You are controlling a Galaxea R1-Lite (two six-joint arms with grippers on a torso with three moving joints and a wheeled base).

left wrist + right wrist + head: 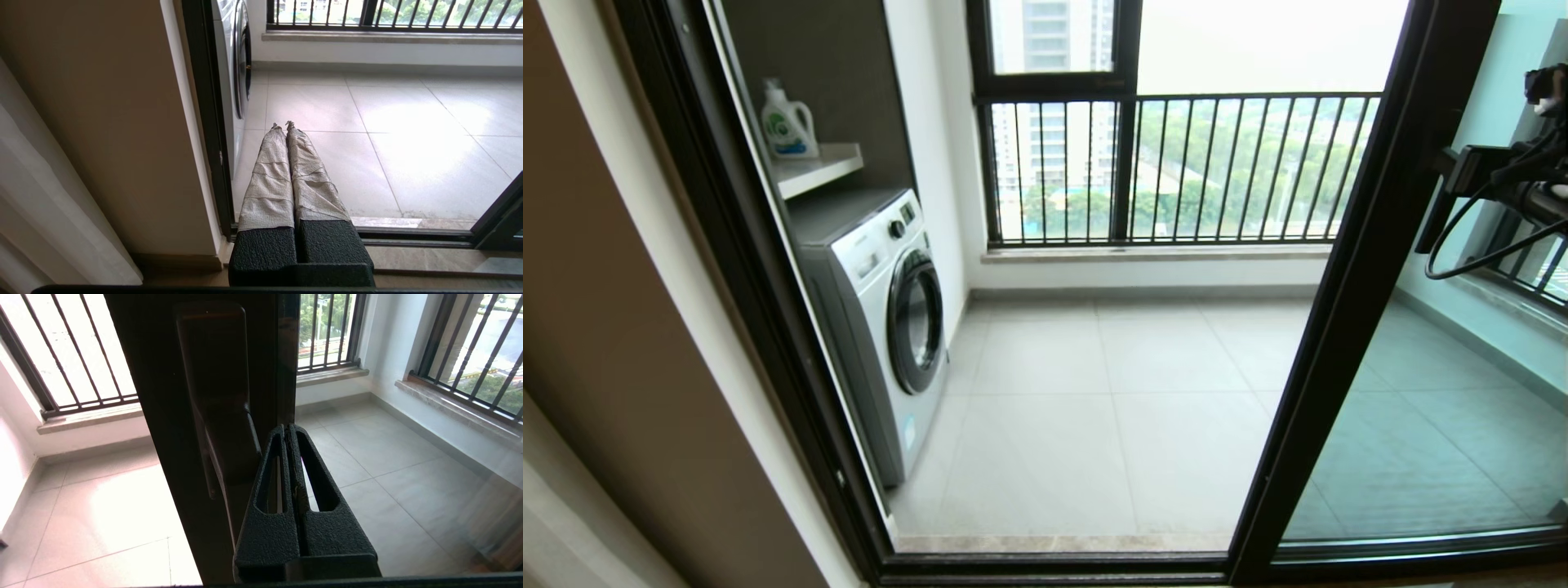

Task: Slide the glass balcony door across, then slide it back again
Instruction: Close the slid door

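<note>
The glass balcony door (1347,310) stands partly slid across on the right, its black upright slanting down to the floor track. Its glass (1421,425) fills the right side. The black bar handle (1431,216) sits on that upright, and shows close up as the handle (216,396) in the right wrist view. My right gripper (287,426) is shut on nothing, its fingertips against the upright's edge just beside the handle, on the glass side. My left gripper (284,124), with cloth-wrapped fingers (269,175), is shut and empty. It points level toward the doorway from the room side.
Through the doorway a white washing machine (890,327) stands at the left, with a detergent bottle (788,122) on a shelf above it. A barred window (1176,163) closes the balcony's far side. The black jamb (735,269) and a pale curtain (49,204) bound the left.
</note>
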